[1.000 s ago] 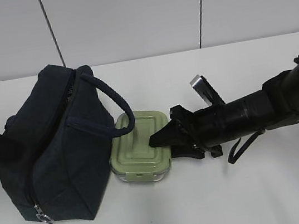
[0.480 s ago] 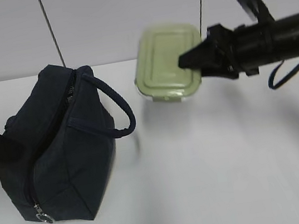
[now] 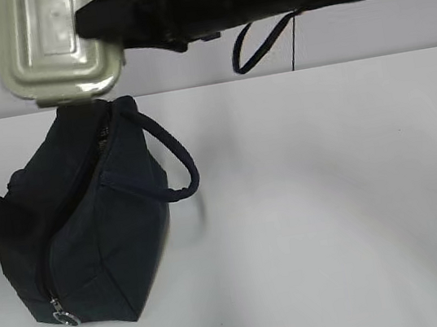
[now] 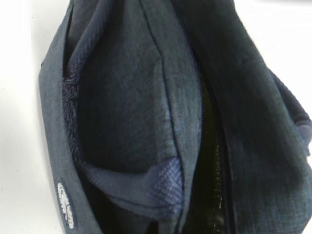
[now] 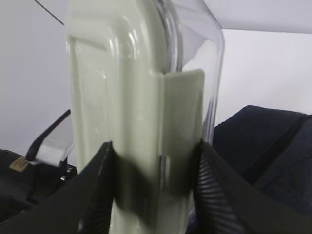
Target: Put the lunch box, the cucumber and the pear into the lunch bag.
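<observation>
Your right tool [image 5: 153, 195] is clamped on the lunch box [image 3: 53, 48], one ribbed finger [image 5: 100, 190] pressed on the sage-green lid side and the other on the clear base side, squeezing at the clip flap. The box is held in the air, directly above the lunch bag [image 3: 89, 232], its lower edge just over the bag's top; from the exterior view you cannot tell whether they touch. In that view the lid faces the camera and the right arm reaches across from the right, high above the desk [image 3: 330, 196].

The bag stands on the desk with one padded handle [image 3: 170, 158] looping out to its right and the silver ring pull [image 3: 63, 318] at the low front end of the zipper. The left wrist view shows the bag [image 4: 146, 122] close up, its fabric folded and a dark gap running along its right half.

Your left tool does not show in its own wrist view, so you cannot tell whether it is clenched or released; only a dark arm part meets the bag's left side in the exterior view.
</observation>
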`<action>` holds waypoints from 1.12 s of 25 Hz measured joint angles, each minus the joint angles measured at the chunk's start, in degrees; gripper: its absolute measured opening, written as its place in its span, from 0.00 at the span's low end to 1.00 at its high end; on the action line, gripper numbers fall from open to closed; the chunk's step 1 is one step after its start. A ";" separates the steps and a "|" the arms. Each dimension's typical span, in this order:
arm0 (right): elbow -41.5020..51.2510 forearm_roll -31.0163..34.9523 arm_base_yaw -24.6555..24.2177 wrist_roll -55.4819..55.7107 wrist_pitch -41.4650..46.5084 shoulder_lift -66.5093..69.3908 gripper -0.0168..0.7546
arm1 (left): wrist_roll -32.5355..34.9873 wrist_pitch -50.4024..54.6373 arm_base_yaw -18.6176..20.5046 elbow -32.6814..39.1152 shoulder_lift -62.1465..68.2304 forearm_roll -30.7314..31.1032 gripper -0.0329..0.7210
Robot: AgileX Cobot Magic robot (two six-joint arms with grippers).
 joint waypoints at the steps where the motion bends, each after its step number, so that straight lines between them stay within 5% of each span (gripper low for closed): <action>1: -0.30 0.00 0.45 0.00 -0.25 1.26 0.44 | 0.00 0.00 0.00 0.00 0.00 0.00 0.02; 6: -0.44 -6.18 0.72 2.76 -1.56 5.36 0.44 | 0.00 -0.01 0.00 0.00 0.00 0.00 0.02; 12: -0.44 -33.62 0.61 21.77 0.80 5.66 0.44 | 0.00 -0.29 0.00 0.00 0.00 -0.05 0.02; 16: -0.58 -44.53 0.61 32.68 3.53 5.66 0.44 | 0.00 -0.19 -0.06 0.00 0.00 -0.29 0.02; 28: -5.01 -45.05 2.06 36.81 4.22 10.14 0.44 | 0.03 -0.19 -0.06 0.00 0.00 -0.89 0.02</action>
